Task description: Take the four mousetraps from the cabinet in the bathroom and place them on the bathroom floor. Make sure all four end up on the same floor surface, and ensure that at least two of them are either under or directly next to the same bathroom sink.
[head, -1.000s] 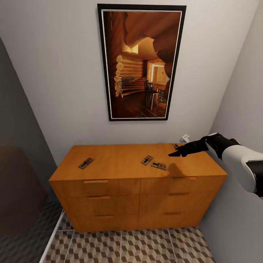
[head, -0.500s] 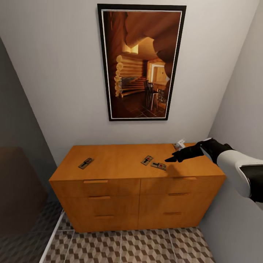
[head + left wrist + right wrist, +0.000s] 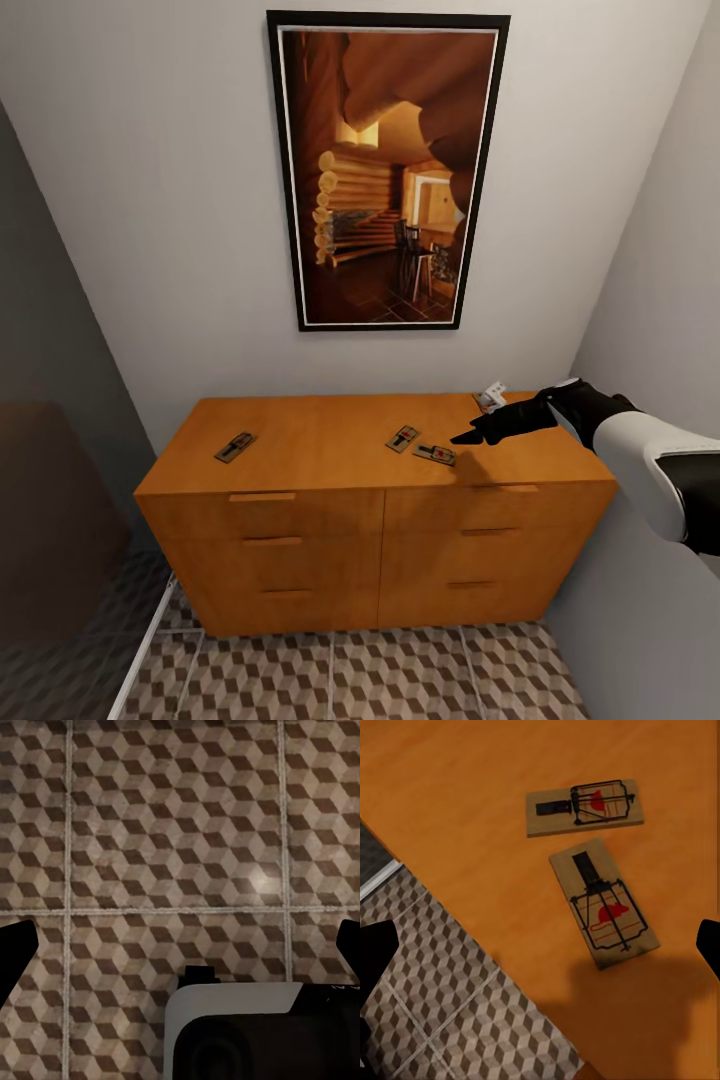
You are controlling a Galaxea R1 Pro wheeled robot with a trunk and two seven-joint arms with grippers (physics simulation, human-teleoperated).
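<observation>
Our right end effector (image 3: 468, 436), spread wide and empty, hovers at centre right above two mousetraps (image 3: 600, 859) on the cabinet (image 3: 330, 445); we risk nudging the nearer one off the edge.

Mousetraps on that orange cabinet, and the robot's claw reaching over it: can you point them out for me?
mousetrap nearest the claw (image 3: 434, 453), head view, middle of its wooden board.
far-left mousetrap (image 3: 235, 446), head view, middle of its board.
right claw (image 3: 468, 436), head view, at its dark fingertips above the cabinet (image 3: 330, 430), bare top.
</observation>
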